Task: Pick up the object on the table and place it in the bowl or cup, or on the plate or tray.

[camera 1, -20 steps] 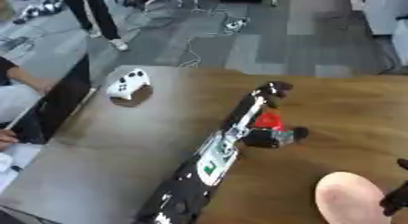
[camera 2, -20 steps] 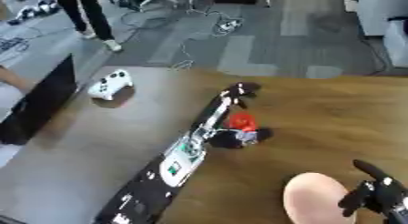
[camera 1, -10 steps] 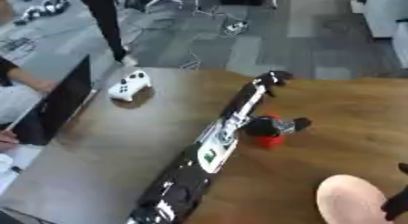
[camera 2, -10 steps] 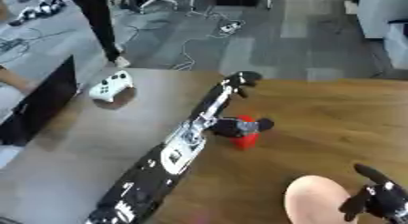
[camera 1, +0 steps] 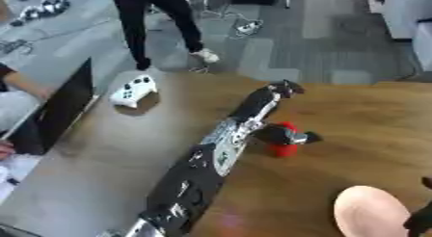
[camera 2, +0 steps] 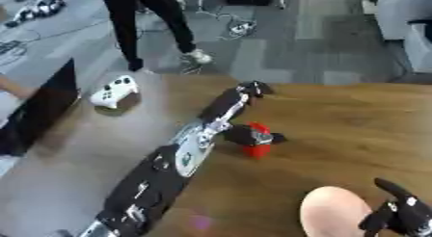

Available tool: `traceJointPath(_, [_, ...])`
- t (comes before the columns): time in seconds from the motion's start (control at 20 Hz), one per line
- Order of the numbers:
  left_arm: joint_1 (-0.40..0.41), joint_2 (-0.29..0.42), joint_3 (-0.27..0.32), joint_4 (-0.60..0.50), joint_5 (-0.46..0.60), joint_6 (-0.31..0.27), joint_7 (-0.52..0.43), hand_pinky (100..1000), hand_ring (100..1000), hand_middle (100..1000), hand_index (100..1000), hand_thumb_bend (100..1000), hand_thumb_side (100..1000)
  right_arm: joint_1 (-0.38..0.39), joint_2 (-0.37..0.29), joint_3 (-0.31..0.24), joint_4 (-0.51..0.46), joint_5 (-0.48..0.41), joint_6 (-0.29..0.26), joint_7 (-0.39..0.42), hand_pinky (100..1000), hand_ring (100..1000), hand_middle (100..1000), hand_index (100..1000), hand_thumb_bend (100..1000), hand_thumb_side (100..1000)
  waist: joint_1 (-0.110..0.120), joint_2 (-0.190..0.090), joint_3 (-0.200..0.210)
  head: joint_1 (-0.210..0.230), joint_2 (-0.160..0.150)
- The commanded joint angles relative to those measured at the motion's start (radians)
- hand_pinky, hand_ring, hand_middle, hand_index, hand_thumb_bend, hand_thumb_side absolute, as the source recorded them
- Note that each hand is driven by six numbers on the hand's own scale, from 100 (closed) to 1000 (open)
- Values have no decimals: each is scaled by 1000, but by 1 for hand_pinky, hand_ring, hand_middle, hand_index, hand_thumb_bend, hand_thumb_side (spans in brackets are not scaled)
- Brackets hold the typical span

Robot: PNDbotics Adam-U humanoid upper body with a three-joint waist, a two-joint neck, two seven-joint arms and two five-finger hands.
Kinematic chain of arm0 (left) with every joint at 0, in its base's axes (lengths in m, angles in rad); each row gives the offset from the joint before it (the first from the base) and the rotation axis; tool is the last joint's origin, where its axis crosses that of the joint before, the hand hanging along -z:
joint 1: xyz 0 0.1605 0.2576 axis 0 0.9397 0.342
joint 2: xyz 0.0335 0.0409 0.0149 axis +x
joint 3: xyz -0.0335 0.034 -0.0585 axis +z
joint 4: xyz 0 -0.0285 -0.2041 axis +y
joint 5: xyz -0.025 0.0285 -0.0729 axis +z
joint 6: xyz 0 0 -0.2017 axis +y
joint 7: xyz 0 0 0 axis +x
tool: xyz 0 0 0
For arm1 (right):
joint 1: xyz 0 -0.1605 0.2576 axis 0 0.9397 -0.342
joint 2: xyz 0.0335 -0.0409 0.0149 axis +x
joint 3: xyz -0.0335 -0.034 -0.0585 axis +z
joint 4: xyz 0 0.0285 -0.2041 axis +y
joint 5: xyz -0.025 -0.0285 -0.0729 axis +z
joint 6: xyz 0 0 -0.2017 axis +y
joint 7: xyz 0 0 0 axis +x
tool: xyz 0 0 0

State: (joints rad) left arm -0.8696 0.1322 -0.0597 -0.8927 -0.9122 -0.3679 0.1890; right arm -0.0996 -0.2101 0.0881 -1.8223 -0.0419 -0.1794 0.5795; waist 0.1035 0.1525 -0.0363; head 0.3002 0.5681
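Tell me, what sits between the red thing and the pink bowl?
Only bare wooden table lies between the red thing and the pink bowl, shown in the right eye view.

Left arm stretched diagonally across table, left hand (camera 1: 283, 135) mostly open (around something red); right hand (camera 2: 399, 215) low right, fingers relaxed.

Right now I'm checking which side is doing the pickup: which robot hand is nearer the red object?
Left. The left robot hand is at the red object, fingers still mostly open. The right robot hand sits apart near the lower right corner, beside the pink bowl.
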Motion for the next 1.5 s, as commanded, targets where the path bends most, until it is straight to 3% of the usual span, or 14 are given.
traceJointPath(0.05, [-29,25,15,14,-53,9,1,598,751,788,840,702,689,-15,2,2,-21,3,-2,7,493,565,463,960,100,989,-5,-11,-4,12,-18])
traceJointPath(0.95, [-53,19,-2,90,-194,-22,-20,631,755,774,823,692,760,-28,7,6,-22,7,-2,19,494,565,463,961,100,995,0,8,-22,14,-22])
traceJointPath(1.1, [-56,22,-8,98,-218,-28,-28,542,678,737,797,694,747,-29,6,7,-22,6,-1,20,494,566,463,961,100,996,1,9,-23,14,-22])
traceJointPath(1.35, [-59,23,-13,104,-258,-29,-34,369,551,618,727,580,572,-30,6,8,-22,5,-1,22,495,566,463,962,100,996,1,11,-22,13,-22])
traceJointPath(1.5, [-60,25,-14,105,-278,-23,-40,256,490,555,694,485,357,-31,6,8,-22,5,-1,23,495,566,463,962,100,998,1,12,-22,12,-21])
